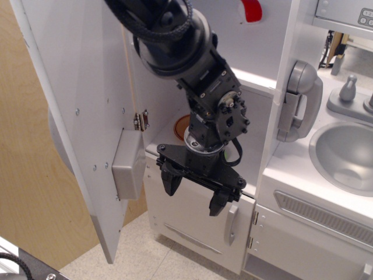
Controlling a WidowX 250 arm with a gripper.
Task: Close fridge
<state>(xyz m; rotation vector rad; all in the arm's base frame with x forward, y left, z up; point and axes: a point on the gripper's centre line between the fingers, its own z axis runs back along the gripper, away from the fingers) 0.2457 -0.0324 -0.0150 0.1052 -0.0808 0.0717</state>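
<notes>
The white fridge (262,52) stands open. Its large door (76,99) swings out to the left, and I see its inner face with the grey back of the dispenser box (129,166) and a metal hinge (140,121). My black gripper (193,192) hangs in front of the open fridge compartment, just right of the door's inner face and above the lower door. Its two fingers point down, spread apart, and hold nothing. The door's outer handle is hidden.
A smaller white lower door (198,224) with a short grey handle (231,224) is below the gripper. A grey wall phone (300,102) hangs on the fridge's right post. A grey sink (344,154) and faucet knobs (349,90) are at right. An orange-brown object (182,125) lies on the fridge shelf behind the arm.
</notes>
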